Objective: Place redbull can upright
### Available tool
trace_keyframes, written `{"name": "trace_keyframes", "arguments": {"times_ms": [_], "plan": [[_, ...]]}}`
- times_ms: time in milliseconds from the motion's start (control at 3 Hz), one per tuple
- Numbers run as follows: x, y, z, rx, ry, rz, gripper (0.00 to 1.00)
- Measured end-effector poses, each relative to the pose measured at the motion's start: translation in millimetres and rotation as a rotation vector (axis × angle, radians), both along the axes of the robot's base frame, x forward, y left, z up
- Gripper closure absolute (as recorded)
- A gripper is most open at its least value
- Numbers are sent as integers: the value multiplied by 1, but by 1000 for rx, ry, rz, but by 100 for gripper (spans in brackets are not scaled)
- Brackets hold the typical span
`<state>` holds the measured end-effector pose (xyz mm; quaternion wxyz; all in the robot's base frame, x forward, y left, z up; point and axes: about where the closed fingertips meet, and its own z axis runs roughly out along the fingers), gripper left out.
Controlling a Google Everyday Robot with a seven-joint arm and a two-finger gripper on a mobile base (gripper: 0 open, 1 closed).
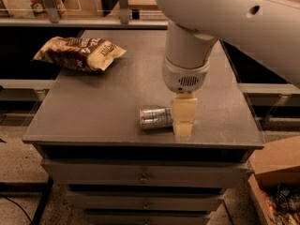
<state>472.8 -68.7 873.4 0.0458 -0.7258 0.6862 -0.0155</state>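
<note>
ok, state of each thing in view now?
redbull can: on its side, not upright yet
gripper: low at the can's right-hand end, hiding it
chip bag: lying crumpled, back left of the table
drawers: shut
cardboard box: open, on the floor

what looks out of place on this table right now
The redbull can lies on its side near the front edge of the table rather than standing. The gripper is down at the can's right end, covering it. The crumpled snack bag at the back left looks intact; no spill shows.
</note>
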Motion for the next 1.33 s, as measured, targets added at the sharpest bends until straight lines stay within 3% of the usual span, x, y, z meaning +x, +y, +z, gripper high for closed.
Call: {"name": "trace_keyframes", "arguments": {"times_ms": [667, 1000, 1333], "plan": [[2, 32, -24, 51, 54, 4, 0], [4, 41, -33, 82, 55, -23, 0], [7, 44, -42, 98, 52, -55, 7]]}}
